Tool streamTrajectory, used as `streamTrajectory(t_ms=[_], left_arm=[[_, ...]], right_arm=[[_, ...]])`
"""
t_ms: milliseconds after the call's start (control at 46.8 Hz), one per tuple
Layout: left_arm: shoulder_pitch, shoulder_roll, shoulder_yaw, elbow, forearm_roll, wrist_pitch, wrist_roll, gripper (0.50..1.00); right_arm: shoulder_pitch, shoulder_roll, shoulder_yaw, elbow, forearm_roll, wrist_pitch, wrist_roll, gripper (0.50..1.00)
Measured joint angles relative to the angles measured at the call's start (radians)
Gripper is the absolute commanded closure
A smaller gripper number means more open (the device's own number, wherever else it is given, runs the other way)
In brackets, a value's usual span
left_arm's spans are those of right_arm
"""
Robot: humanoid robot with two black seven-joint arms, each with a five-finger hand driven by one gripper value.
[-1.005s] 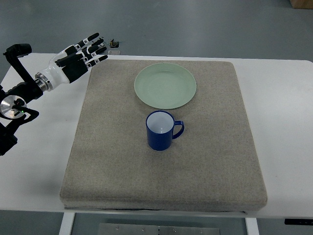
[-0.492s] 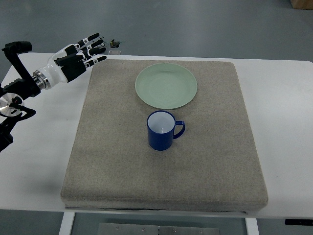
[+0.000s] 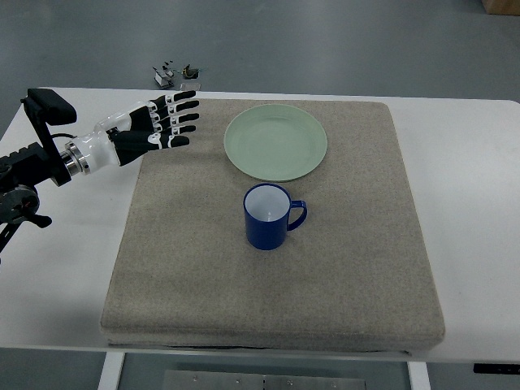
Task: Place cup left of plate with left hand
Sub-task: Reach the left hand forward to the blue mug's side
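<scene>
Our left hand's fingers (image 3: 180,118) are spread nearly straight and hold nothing, the left hand (image 3: 154,128) hovering over the far-left corner of the grey mat (image 3: 268,276). A second ago this hand hung farther out, off the mat's corner and angled toward the far edge of the bench (image 3: 61,268); now it has swung inward and levelled, pointing toward the green plate (image 3: 275,142). We read this as the start of the reach. The blue cup (image 3: 266,216) stands upright just on our side of the plate, handle to the right, well apart from the hand. The spot left of the plate lies beneath our fingers, so we must first travel to the cup.
</scene>
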Motion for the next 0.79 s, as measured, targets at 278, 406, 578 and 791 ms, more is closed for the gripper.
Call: streamTrajectory(t_ms=[278, 406, 578, 791], left_arm=[[0.042, -0.011, 0.019, -0.088, 0.290, 0.000, -0.194, 0.504], [0.054, -0.016, 0.047, -0.092, 0.299, 0.000, -0.198, 0.504], [0.061, -0.018, 0.091, -0.092, 0.300, 0.000, -0.198, 0.506], [0.070, -0.088, 0.094, -0.078, 0.361, 0.000, -0.198, 0.506]], right_arm=[[0.000, 0.000, 0.000, 0.000, 0.000, 0.000, 0.000, 0.566], [0.000, 0.000, 0.000, 0.000, 0.000, 0.000, 0.000, 0.566], [0.000, 0.000, 0.000, 0.000, 0.000, 0.000, 0.000, 0.566], [0.000, 0.000, 0.000, 0.000, 0.000, 0.000, 0.000, 0.566]])
